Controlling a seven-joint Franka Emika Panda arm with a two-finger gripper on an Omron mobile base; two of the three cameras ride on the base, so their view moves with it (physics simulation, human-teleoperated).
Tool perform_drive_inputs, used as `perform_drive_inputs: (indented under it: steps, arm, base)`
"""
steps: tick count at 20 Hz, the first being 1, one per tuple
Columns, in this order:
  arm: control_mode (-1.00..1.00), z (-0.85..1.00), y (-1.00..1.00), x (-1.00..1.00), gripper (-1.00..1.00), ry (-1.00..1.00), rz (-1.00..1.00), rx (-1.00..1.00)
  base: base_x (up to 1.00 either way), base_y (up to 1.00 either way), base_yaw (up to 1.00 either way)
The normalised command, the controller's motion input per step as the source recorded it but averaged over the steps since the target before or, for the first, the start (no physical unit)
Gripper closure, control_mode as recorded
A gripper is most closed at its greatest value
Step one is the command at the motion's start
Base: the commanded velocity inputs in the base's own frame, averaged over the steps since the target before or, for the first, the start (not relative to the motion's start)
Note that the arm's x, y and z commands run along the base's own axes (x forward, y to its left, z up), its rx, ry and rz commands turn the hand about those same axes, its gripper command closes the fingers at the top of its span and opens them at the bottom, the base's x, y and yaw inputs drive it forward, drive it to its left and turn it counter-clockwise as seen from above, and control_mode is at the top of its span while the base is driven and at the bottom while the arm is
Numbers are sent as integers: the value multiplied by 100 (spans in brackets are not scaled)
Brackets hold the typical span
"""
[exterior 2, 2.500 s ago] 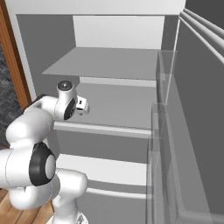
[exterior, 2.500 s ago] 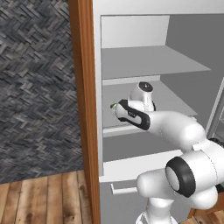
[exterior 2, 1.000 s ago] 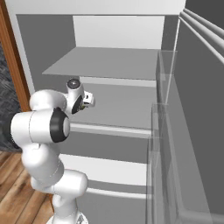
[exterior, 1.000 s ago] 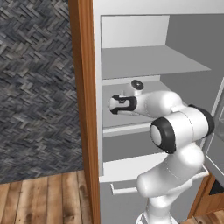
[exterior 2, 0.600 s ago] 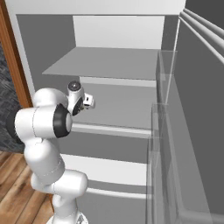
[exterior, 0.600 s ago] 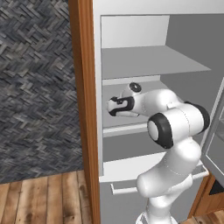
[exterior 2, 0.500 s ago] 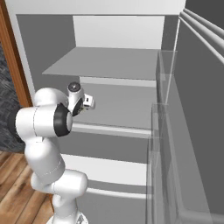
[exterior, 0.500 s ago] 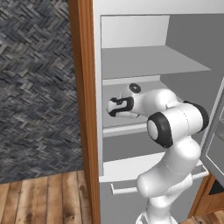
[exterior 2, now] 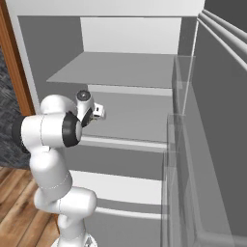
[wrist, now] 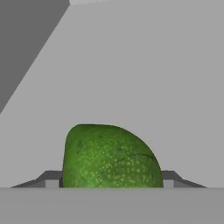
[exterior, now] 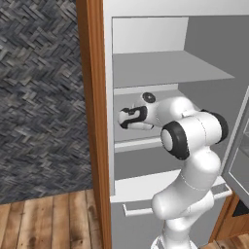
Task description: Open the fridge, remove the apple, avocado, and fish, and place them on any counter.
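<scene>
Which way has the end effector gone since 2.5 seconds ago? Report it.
Yes, it moved. In the left base view the end effector went forward over the fridge shelf, deeper into the fridge, now closing around the avocado.

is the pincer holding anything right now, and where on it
The avocado sits between the pincer fingers at its sides, but a firm hold cannot be told.

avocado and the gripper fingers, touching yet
Cannot tell. In the hand view the avocado sits between the fingertips, its sides meeting them at the edge, but no clear contact or gap shows.
</scene>
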Motion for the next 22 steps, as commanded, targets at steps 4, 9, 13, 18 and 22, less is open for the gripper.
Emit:
perform_drive_inputs:
  steps: [4, 9, 13, 18, 22]
  arm:
    - [-100, 0, 0, -2, 100, 0, 0, 0]
    - [-100, 1, 0, -88, 100, -16, -1, 0]
    - [-100, 64, -14, -100, 100, -1, -2, 5]
    - [-100, 100, -45, -92, 100, 0, -5, 4]
    - [-100, 100, -35, -88, 100, 2, 0, 0]
  base:
    - [0, 0, 0]
    - [0, 0, 0]
    - [0, 0, 0]
    - [0, 0, 0]
    - [0, 0, 0]
